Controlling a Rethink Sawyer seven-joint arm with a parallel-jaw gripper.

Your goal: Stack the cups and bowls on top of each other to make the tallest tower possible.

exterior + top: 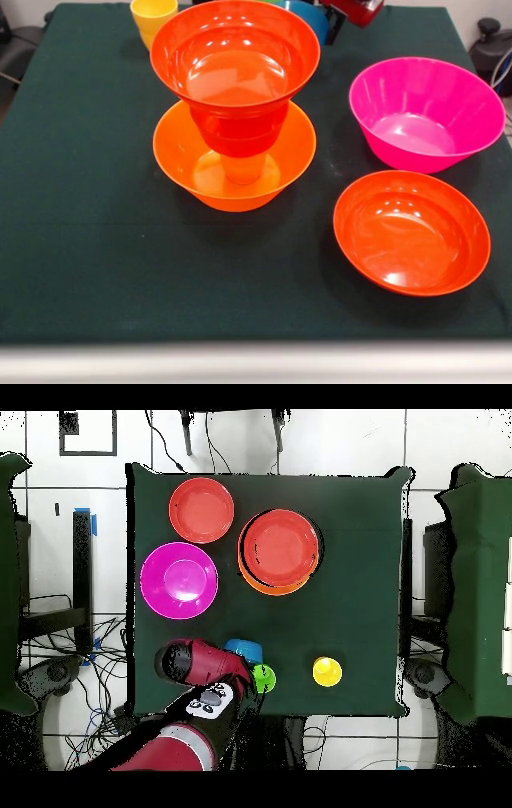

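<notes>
Beside the small blue bowl (pixel 243 649) and green cup (pixel 263 678) hangs my tool (pixel 232 674). Whether it is wide or narrow, I cannot tell. A tower (pixel 234 104) stands mid-surface.

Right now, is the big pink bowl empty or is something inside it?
Empty. The pink bowl stands upright on the green table, and both views show only its bare glossy bottom, with nothing inside.

Green-clothed table (pixel 80 240) bears bowls (pixel 411 232) and cups (pixel 152 18).

No readable text, labels, brands or numbers in either view. Grey marking on white patch of arm (pixel 207 701) in overhead view too small to make out.
</notes>
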